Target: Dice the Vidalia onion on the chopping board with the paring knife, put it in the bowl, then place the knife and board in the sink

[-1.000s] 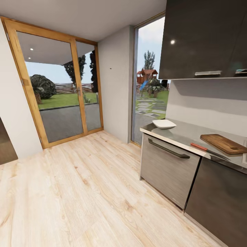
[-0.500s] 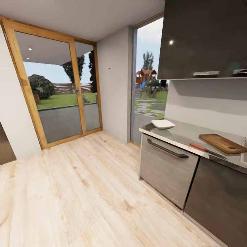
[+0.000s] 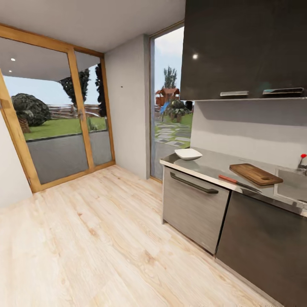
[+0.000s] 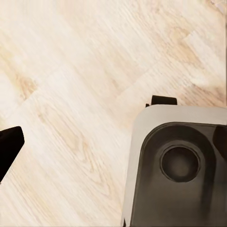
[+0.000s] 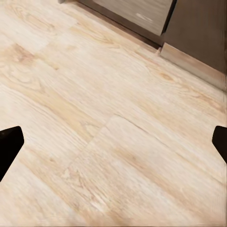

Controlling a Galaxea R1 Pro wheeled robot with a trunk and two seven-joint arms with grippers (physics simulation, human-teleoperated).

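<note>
Stretching wide across the head view, pale wood-plank floor [image 3: 85,238] lies open from the glazed timber-framed doors [image 3: 55,128] at the left to the cabinet fronts at the right. The countertop [image 3: 213,164], glossy grey and steel-like, runs along the right wall and ends in a square corner near a tall window [image 3: 168,102]. Dark glossy wall cupboards [image 3: 243,47] hang above it. Under the counter, a brushed grey front carries a black bar handle [image 3: 194,183], next to a darker plain door.

At the counter's near end sits the bowl [image 3: 188,154], white, shallow and squarish. Further along lies the chopping board [image 3: 255,174], dark brown wood with rounded corners and a slot hole at its far end. The paring knife [image 3: 238,182] lies just beside the board along the counter's front edge, orange-red handle toward the bowl, dark blade pointing away. Beyond the board, the sink [image 3: 292,189] shows as a grey steel basin cut by the picture's edge, with a red knob [image 3: 303,156] above it. Its inside is too little visible to tell what it holds.

Both wrist cameras look down at the floor. The left gripper [image 4: 118,142] hangs over planks beside the robot's grey base [image 4: 175,165], its black fingertips [image 4: 9,144] set wide apart. The right gripper [image 5: 116,142] hangs near the cabinet plinth [image 5: 194,61], jaws likewise spread with nothing between.
</note>
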